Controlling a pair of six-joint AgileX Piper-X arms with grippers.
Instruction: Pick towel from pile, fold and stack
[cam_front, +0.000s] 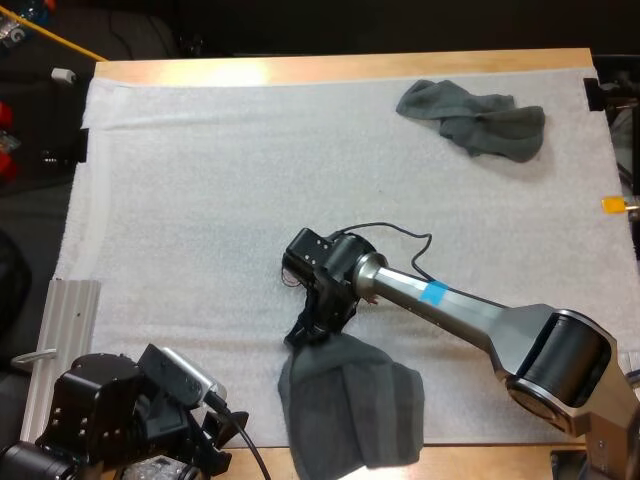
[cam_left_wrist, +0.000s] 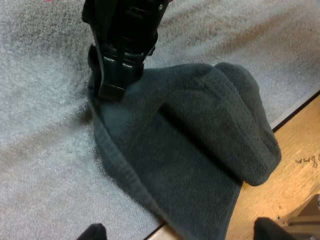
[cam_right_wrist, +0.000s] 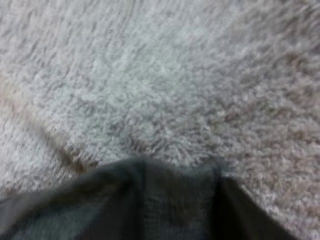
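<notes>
My right hand (cam_front: 308, 328) is clamped on the far left corner of the half-folded towel (cam_front: 352, 408), and the cloth bunches up into its fingers (the left wrist view shows the pinch best). That towel lies doubled over on itself, with a thick rounded fold along its right side. Its near edge hangs past the rim of the white mat (cam_front: 200, 200) onto the bare wood of the surface (cam_left_wrist: 295, 150).

My left hand (cam_left_wrist: 182, 234) hovers high up, off to the left of the towel, fingers spread and touching nothing. Beyond the towel the mat runs flat and open toward its far edge, and there is open mat to the towel's left as well.

The crumpled towel (cam_front: 472, 118) sits far beyond the half-folded towel and to its right, close to the mat's far right corner and well apart from both hands.
</notes>
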